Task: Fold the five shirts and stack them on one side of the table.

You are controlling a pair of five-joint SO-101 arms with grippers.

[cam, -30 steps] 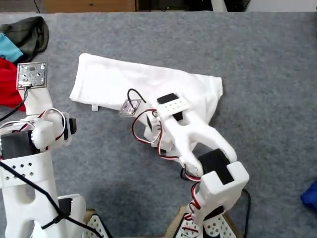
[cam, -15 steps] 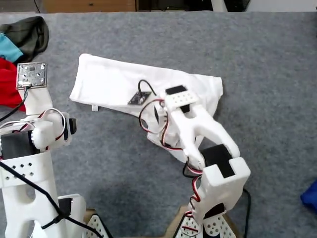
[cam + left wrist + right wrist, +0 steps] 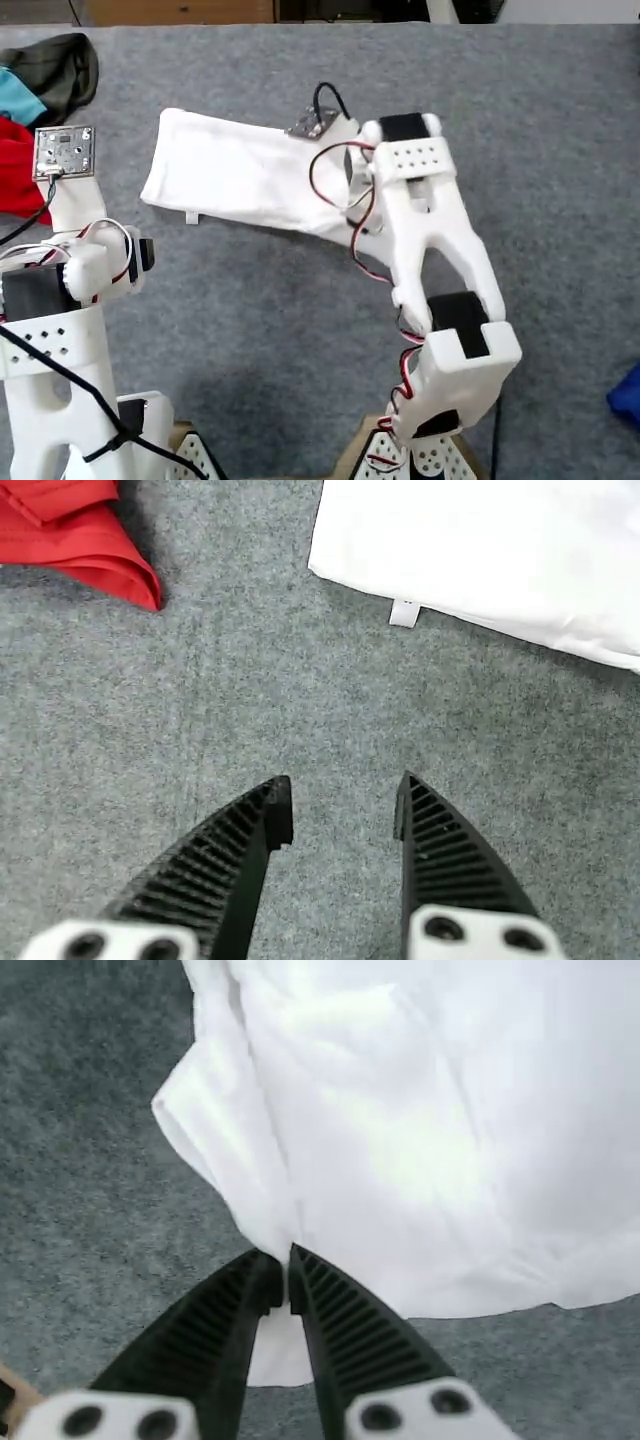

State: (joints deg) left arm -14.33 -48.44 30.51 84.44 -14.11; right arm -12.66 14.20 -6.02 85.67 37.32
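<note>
A white shirt (image 3: 235,175) lies on the grey table, its right part drawn up and over itself. My right gripper (image 3: 286,1257) is shut on a bunched edge of the white shirt (image 3: 400,1120), and the right arm (image 3: 435,235) stretches over the shirt's right end. My left gripper (image 3: 340,805) hangs open over bare carpet, nothing between its fingers, a little short of the white shirt's (image 3: 480,550) near edge and its small tag (image 3: 405,612). A red shirt (image 3: 70,530) lies beside it. The left arm (image 3: 60,290) stands at the table's left.
A heap of shirts sits at the far left corner: dark green (image 3: 60,65), teal (image 3: 15,98), red (image 3: 15,170). Something blue (image 3: 628,395) pokes in at the right edge. Bare grey table (image 3: 540,150) spreads to the right and in front.
The right arm has swung from the shirt's near right corner toward the far side, carrying the pinched cloth up and over the shirt. The left arm has kept still.
</note>
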